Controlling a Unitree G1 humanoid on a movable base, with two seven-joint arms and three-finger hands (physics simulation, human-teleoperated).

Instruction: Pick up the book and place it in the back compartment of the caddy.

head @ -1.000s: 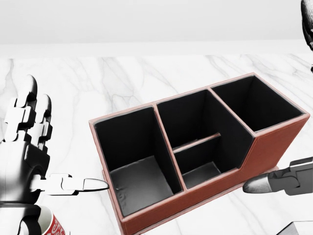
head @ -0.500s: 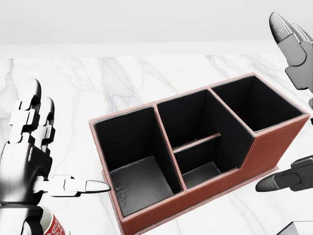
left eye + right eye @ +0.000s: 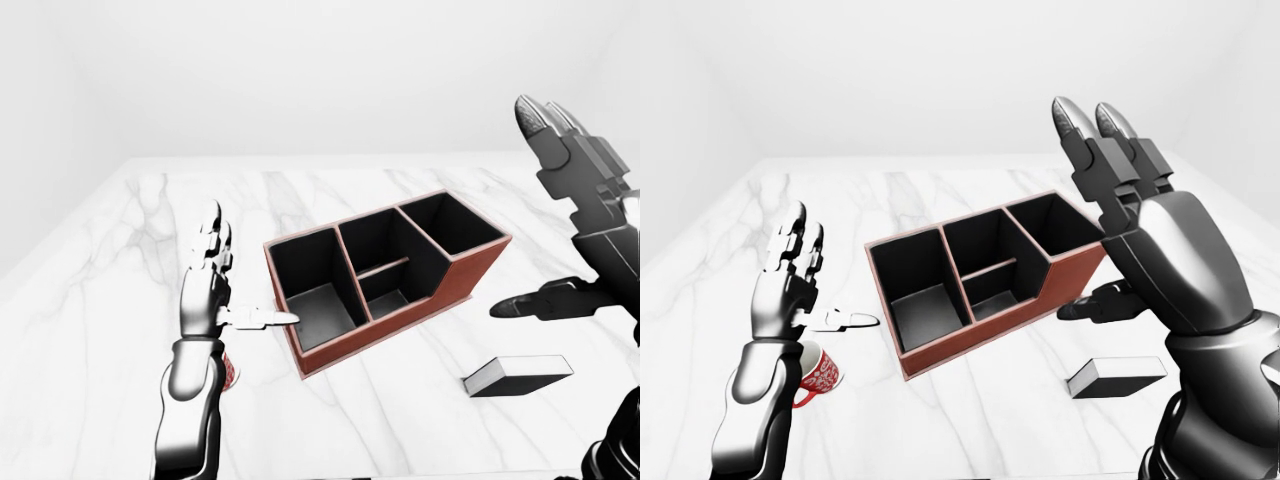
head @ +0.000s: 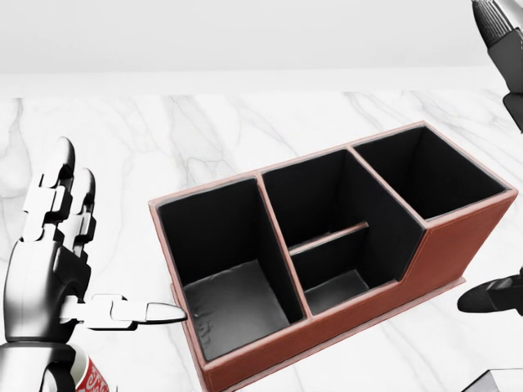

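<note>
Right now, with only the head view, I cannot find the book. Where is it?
Observer: The book lies flat on the table, lower right of the caddy in the left-eye view, apart from it.
Operator: Does my right hand hold anything?
Observer: No. It is open, up off the table, touching nothing.
Operator: What is the red thing under my left hand?
Observer: A red-patterned mug, left of the caddy in the right-eye view.

Book (image 3: 517, 376) flat beside caddy (image 3: 385, 275)
</note>
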